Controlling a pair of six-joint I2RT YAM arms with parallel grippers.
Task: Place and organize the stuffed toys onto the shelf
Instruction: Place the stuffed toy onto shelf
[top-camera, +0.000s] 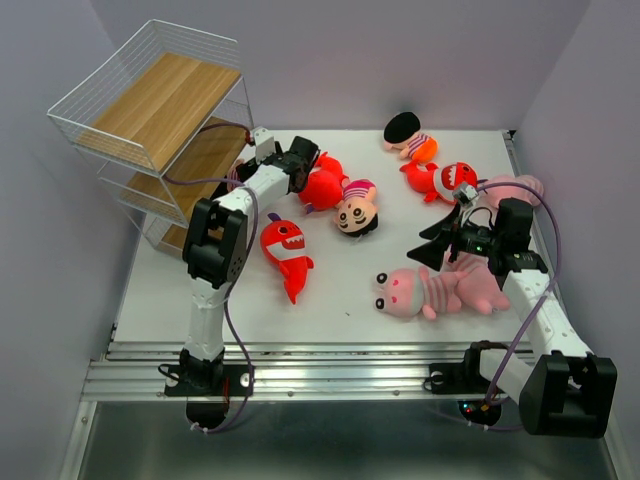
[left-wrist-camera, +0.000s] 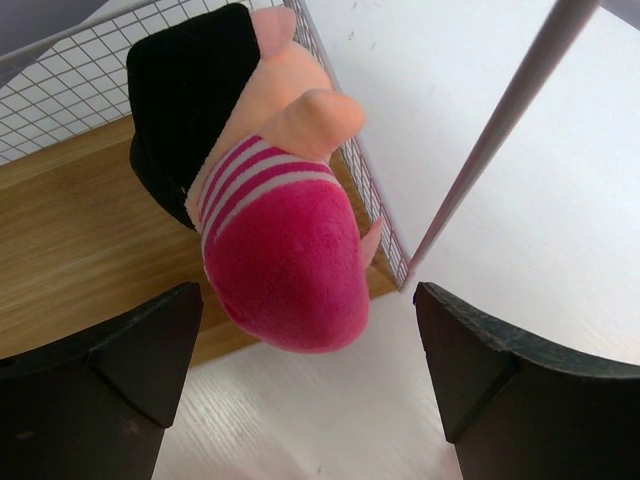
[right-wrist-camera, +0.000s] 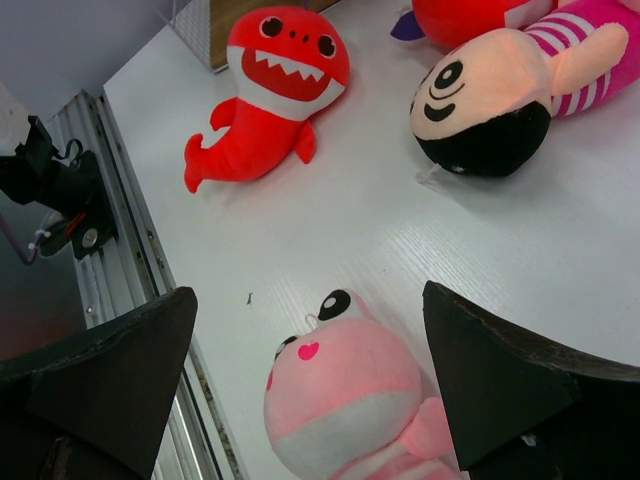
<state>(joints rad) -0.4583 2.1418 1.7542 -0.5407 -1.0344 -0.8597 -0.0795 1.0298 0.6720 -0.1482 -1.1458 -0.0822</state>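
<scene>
The shelf stands at the back left. My left gripper is beside its lower tiers, open and empty. In the left wrist view a doll with dark hair and pink-striped clothes lies at the edge of a wooden shelf board, just beyond my open left gripper. My right gripper is open and empty over the head of a pink striped animal, which also shows in the right wrist view under the gripper.
On the table lie a red fish, a red toy next to a doll, a doll at the back, another red fish and pink toys by the right arm. A metal rail runs along the near edge.
</scene>
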